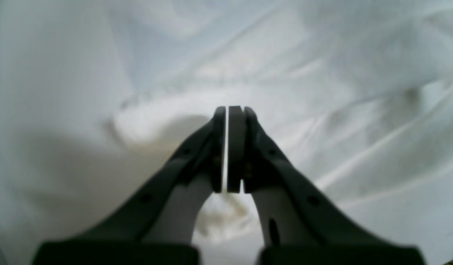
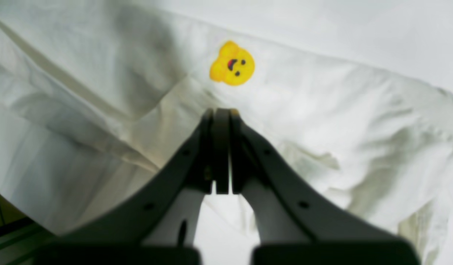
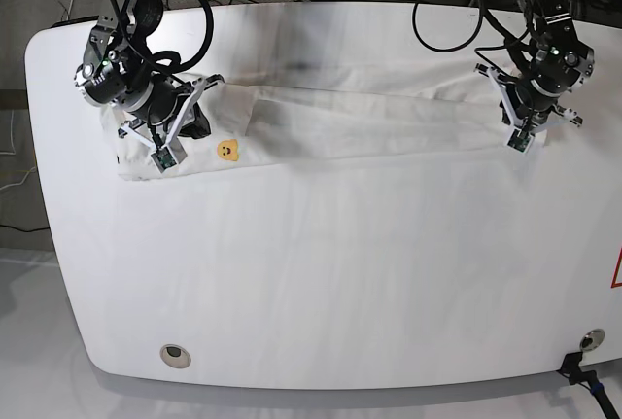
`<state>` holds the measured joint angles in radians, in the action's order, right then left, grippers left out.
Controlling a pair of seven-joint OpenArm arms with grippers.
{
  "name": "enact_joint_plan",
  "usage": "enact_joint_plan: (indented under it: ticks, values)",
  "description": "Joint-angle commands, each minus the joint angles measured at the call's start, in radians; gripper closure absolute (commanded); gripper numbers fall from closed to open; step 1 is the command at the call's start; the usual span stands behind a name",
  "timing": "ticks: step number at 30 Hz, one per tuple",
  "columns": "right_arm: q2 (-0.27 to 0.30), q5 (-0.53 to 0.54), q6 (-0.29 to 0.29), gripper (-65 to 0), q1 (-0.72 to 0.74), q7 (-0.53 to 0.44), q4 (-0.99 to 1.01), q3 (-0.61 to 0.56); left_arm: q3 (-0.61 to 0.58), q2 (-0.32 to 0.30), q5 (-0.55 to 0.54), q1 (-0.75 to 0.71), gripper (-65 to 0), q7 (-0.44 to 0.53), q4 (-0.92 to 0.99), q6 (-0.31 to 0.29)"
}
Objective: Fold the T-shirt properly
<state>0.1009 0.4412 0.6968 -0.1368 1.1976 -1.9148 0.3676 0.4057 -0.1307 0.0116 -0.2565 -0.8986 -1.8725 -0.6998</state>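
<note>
t-shirt [image 3: 360, 118]: long folded band, far table [image 3: 321, 273]. left gripper [image 1: 232, 110], right gripper [image 2: 220, 111]: jaws closed; whether cloth is pinched, cannot tell.

Three camera views: one overhead of the whole table, two close wrist views.

The base view looks steeply down on the white table [image 3: 321, 273] from well back. Each wrist camera peers along its own gripper, very near the T-shirt [image 3: 369, 118]; the yellow mark [image 2: 232, 63] appears in right wrist and base views.
</note>
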Motion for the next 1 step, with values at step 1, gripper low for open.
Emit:
enact_joint_plan:
  ticks: [1]
  values:
    - [0.012, 0.011, 0.001, 0.0, 0.010, -0.020, -0.013, 0.005, 0.029, -0.013, -0.003, 0.004, 0.0, 0.008, -0.022, 0.002]
